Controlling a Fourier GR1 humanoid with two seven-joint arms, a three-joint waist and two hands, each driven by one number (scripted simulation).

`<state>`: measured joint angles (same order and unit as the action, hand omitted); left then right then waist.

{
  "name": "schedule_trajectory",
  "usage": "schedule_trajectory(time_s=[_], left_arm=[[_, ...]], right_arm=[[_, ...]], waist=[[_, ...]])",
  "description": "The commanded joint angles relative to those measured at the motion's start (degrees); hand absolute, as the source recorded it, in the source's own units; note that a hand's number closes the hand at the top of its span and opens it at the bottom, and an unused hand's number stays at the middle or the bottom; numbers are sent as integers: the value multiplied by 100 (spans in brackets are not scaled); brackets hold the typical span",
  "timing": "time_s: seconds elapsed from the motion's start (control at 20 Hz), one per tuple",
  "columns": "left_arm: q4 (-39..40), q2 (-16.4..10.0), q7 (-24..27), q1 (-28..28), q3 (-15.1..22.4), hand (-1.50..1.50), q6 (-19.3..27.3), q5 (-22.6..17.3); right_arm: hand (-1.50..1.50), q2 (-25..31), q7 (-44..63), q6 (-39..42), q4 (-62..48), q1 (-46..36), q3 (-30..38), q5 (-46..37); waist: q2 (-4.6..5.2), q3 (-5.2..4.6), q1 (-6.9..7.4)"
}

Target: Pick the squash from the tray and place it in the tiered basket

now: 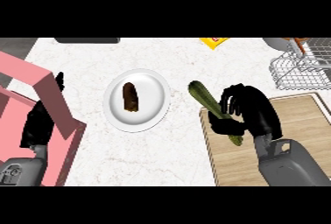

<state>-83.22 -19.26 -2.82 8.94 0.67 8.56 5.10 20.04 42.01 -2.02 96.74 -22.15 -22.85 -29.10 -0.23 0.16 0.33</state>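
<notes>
Since gripped mid-length: squash (pixel 200 94) inside curled right hand (pixel 252 113), at tray's (pixel 304 140) left edge. Long axis diagonal, upper-left to lower-right, both ends protruding. Tiered basket (pixel 294 72) near, up-right of hand, right arm's side. Left hand (pixel 37 127) open, resting far left.

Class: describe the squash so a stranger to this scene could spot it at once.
Find the wooden tray at the view's right. Over its left edge, the right hand curls round the squash. It is the only long green thing.
</notes>
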Motion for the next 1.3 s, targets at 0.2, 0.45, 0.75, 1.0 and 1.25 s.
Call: schedule_trajectory(time_s=[0.2, 0.45, 0.75, 1.0, 1.25], left_arm=[[137, 162, -68, -53, 29, 0, 111, 155], [147, 24, 13, -15, -132, 0, -36, 129], [142, 238, -267, 229, -43, 0, -37, 226], [204, 237, -193, 300, -97, 0, -120, 313], [35, 284, -58, 58, -55, 0, -129, 385]], right_arm=[[150, 451, 1, -326, 993, -508, 943, -503], [150, 1024, 187, 346, 959, -1290, 1590, -541], [150, 1423, -323, 1233, -153, -2097, 2341, 117], [150, 1449, -1511, 958, -1128, -1941, 2606, -22], [150, 1683, -2148, 680, -2208, -2458, 2397, -791]], waist=[[6, -17, -81], [14, -20, -43], [32, -18, 6], [45, -16, 19], [64, -17, 106]])
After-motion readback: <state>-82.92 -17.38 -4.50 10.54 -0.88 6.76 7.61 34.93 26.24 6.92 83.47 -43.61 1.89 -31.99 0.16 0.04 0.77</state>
